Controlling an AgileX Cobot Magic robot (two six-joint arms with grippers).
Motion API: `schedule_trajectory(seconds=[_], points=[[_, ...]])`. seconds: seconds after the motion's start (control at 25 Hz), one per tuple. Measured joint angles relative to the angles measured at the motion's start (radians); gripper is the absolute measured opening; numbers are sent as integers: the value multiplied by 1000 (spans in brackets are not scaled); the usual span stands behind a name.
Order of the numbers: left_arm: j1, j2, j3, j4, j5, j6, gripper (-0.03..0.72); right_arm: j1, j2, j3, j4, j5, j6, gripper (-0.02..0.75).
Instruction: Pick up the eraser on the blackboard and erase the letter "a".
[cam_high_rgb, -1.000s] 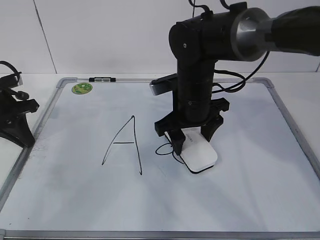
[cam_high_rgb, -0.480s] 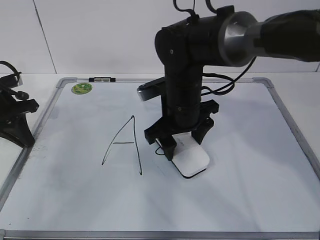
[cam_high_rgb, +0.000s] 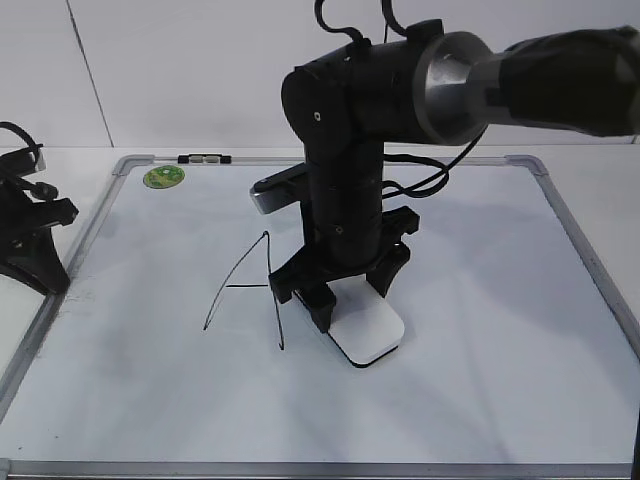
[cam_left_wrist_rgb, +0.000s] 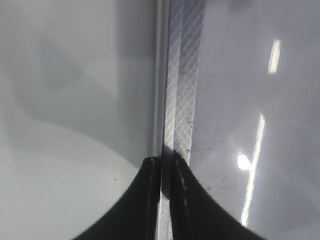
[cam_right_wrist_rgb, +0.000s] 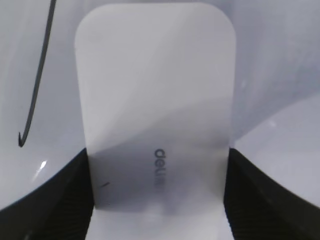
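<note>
My right gripper (cam_high_rgb: 352, 300) is shut on the white eraser (cam_high_rgb: 368, 332), which rests flat on the blackboard (cam_high_rgb: 500, 300) just right of the tall capital "A" (cam_high_rgb: 245, 285). In the right wrist view the eraser (cam_right_wrist_rgb: 155, 100) with its grey lettering sits between the jaws (cam_right_wrist_rgb: 157, 200), and one stroke of the capital (cam_right_wrist_rgb: 37, 85) runs beside it. The small letter "a" does not show; the arm and eraser cover its spot. My left gripper (cam_high_rgb: 35, 240) rests on the board's left edge, shut and empty (cam_left_wrist_rgb: 166, 165).
A green sticker (cam_high_rgb: 164, 177) and a small black-and-white clip (cam_high_rgb: 203, 158) sit at the board's far left corner. The board's grey frame (cam_left_wrist_rgb: 180, 90) runs under the left jaws. The white table surrounds the board.
My right gripper has slid the eraser to the left across the board, over where the small "a" stood, up to the capital "A". The left arm has not moved.
</note>
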Motion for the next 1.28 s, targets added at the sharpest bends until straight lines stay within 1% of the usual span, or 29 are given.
schedule_trajectory(seconds=[0.56, 0.88, 1.08, 1.28], points=[[0, 2, 0, -2, 1, 0, 20, -48, 0, -2, 17, -2, 23, 534], [0, 2, 0, -2, 2, 0, 20, -111, 0, -2, -1, -4, 42, 534], [0, 2, 0, -2, 2, 0, 20, -167, 0, -2, -16, -6, 63, 534], [0, 2, 0, -4, 2, 0, 20, -183, -19, 7, -31, -8, 79, 534]])
